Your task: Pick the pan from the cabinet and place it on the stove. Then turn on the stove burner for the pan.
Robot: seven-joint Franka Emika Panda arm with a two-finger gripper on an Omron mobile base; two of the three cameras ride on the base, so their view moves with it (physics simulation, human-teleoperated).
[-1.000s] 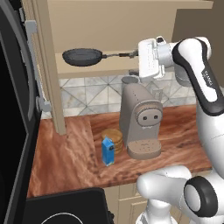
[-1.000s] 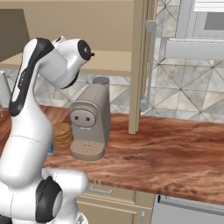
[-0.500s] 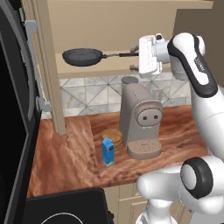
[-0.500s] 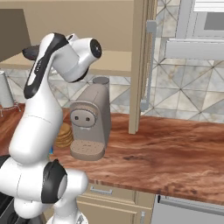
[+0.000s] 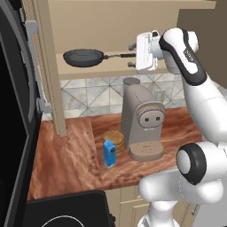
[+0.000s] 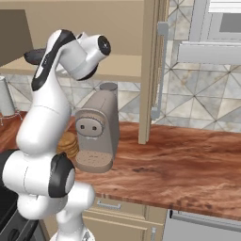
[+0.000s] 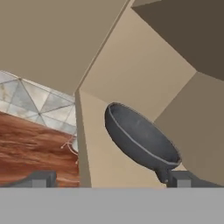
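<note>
The gripper (image 5: 131,56) is up at the cabinet (image 5: 111,26) shelf, fingers spread either side of the handle tip. The pan (image 5: 83,57) sits on the shelf straight ahead of it. Below the gripper stands a coffee machine (image 5: 142,122).

Base views flank arm, share cabinet (image 5: 111,26) shelf; hand view close on pan (image 7: 140,140).

pan (image 6: 35,55): mostly behind arm | pan handle (image 7: 162,174): end cut off | stove (image 5: 66,212): cropped at edge
</note>
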